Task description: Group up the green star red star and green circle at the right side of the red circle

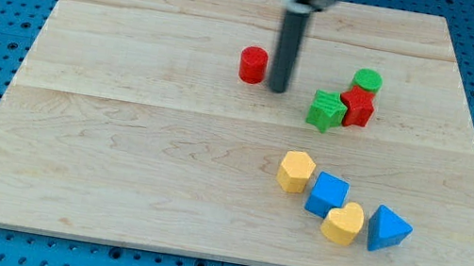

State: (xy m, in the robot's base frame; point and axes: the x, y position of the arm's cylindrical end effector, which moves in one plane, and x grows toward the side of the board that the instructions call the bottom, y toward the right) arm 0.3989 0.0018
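Note:
The red circle (253, 64) stands on the wooden board above its middle. My tip (277, 89) is just to the right of it, a small gap apart. Further right, the green star (324, 111), the red star (357, 106) and the green circle (367, 80) sit bunched together, touching or nearly so. The green star is the closest of them to my tip.
Toward the view's bottom right lie a yellow hexagon (296, 172), a blue cube (328, 194), a yellow heart (344, 224) and a blue triangle (387, 228) in a loose row. The wooden board (122, 134) rests on a blue pegboard table.

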